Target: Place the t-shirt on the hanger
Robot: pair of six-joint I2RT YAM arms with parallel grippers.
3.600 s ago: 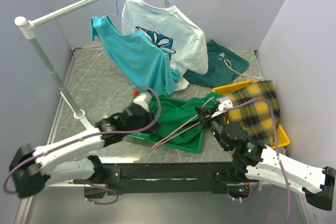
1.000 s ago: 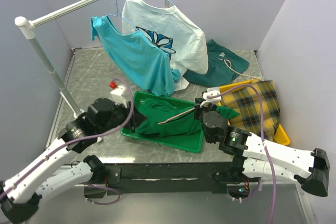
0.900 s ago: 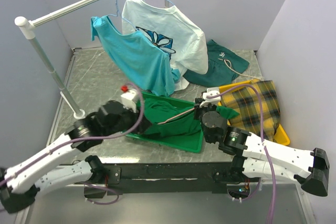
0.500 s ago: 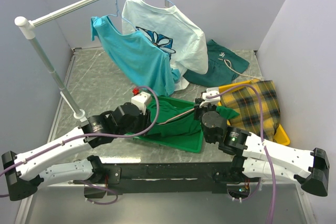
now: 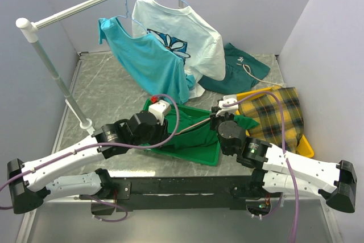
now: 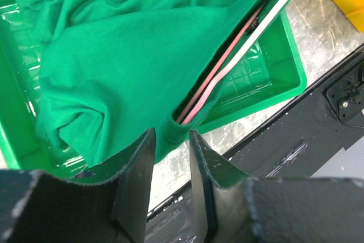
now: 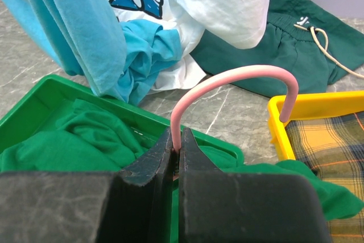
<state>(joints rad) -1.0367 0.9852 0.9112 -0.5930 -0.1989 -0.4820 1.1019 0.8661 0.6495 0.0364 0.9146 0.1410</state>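
We see right tool (image 7: 175, 140) pinching thin pink wire hanger (image 7: 227, 78) below hook; left tool (image 6: 170, 136) slightly parted (narrow gap) over crumpled green t-shirt (image 6: 125, 55) in glossy tray (image 6: 267, 66).

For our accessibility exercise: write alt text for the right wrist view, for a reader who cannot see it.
The right gripper is shut on the pink hanger, its hook arching toward the yellow tray. Below, the green t-shirt lies in a green tray; a turquoise shirt and a white shirt hang behind.
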